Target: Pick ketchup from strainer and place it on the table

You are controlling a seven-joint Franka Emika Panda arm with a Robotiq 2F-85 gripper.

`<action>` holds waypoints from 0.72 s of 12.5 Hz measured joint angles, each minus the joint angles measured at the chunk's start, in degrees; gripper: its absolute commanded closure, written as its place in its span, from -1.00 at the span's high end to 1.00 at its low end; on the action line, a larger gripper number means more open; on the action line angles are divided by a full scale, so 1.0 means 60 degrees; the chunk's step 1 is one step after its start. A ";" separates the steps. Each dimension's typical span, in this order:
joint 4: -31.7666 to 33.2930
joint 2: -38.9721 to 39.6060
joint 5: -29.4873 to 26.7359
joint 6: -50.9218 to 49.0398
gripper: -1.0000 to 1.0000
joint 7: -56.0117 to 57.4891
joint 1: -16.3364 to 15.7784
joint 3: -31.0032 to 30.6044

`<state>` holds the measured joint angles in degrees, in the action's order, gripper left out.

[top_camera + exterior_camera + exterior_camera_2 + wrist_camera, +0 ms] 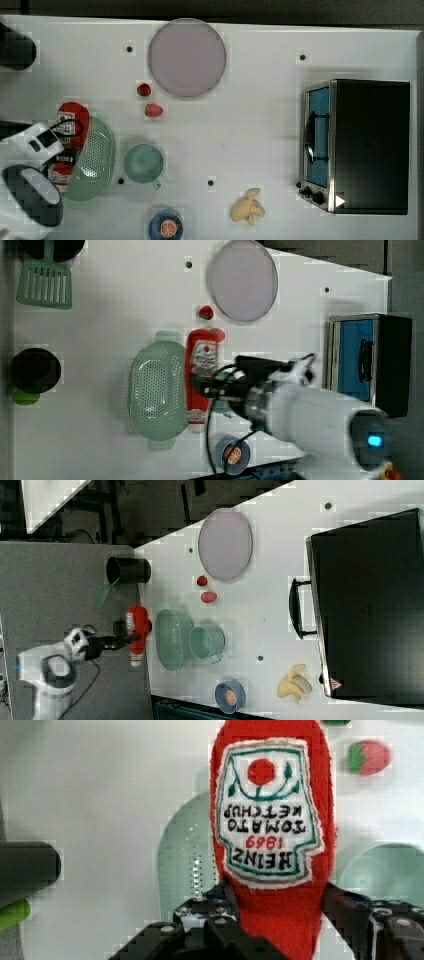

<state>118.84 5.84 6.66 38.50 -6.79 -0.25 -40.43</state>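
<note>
One ketchup (272, 820) bottle sits clamped in the single hand (280, 920), whose two fingers (350, 912) press its red body on either side below the white label. In the left view the bottle (201, 372) hangs lengthwise just beside the one pale green strainer (157, 390), over the strainer's edge on the left view's right, lifted clear of the white surface (100, 340). Elsewhere on the surface lie two strawberries (144, 90) (153, 110), one grey-lilac plate (187, 57), one green cup (144, 163), one blue bowl (165, 226) holding an orange slice, one banana (248, 206) and one toaster oven (357, 146).
</note>
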 measured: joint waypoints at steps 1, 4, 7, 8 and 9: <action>-0.0392 -0.0192 -0.0153 -0.0676 0.13 0.0343 0.0086 0.0103; -0.0970 -0.0536 -0.0294 -0.1940 0.13 0.1720 0.0639 0.0588; -0.1007 -0.0480 -0.0332 -0.2322 0.13 0.2920 0.1100 0.1669; -0.1007 -0.0462 -0.0307 -0.2387 0.13 0.3288 0.1277 0.2129; -0.1035 -0.0424 -0.0336 -0.2418 0.13 0.3624 0.1391 0.2693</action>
<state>112.63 3.29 4.64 23.99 14.95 8.10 -24.27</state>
